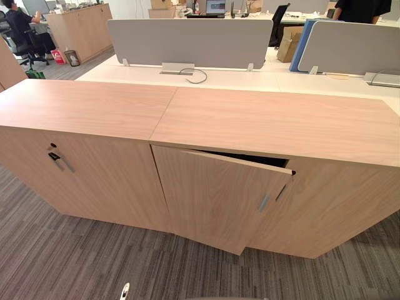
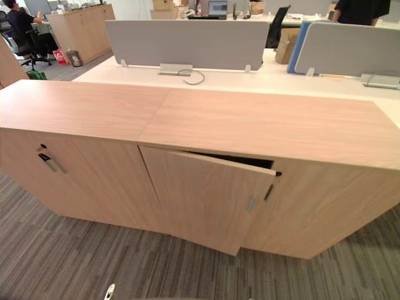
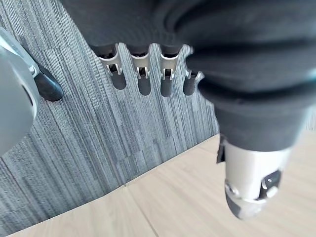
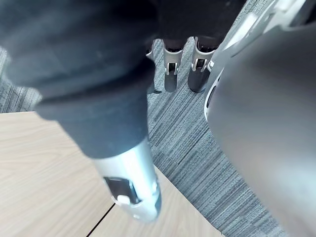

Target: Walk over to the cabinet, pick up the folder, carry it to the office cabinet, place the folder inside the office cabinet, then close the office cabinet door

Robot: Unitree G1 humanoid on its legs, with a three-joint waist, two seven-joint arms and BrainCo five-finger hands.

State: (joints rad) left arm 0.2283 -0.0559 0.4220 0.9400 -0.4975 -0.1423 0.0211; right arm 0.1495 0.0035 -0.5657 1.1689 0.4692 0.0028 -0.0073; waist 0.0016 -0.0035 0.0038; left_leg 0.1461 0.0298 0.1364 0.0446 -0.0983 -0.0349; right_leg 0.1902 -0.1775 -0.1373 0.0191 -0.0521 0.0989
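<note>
A low light-wood office cabinet stands right in front of me. Its middle door hangs ajar, swung out at the handle side, with a dark gap behind its top edge that hides the inside. The left door is shut and has a key in it. In the left wrist view my left hand hangs over grey carpet with straight fingers and holds nothing. My right hand hangs the same way, fingers straight and empty, beside light wood.
Behind the cabinet stand white desks with grey dividers, a cardboard box and a blue panel. One person sits at the far left; another stands at the back right. Grey carpet lies in front.
</note>
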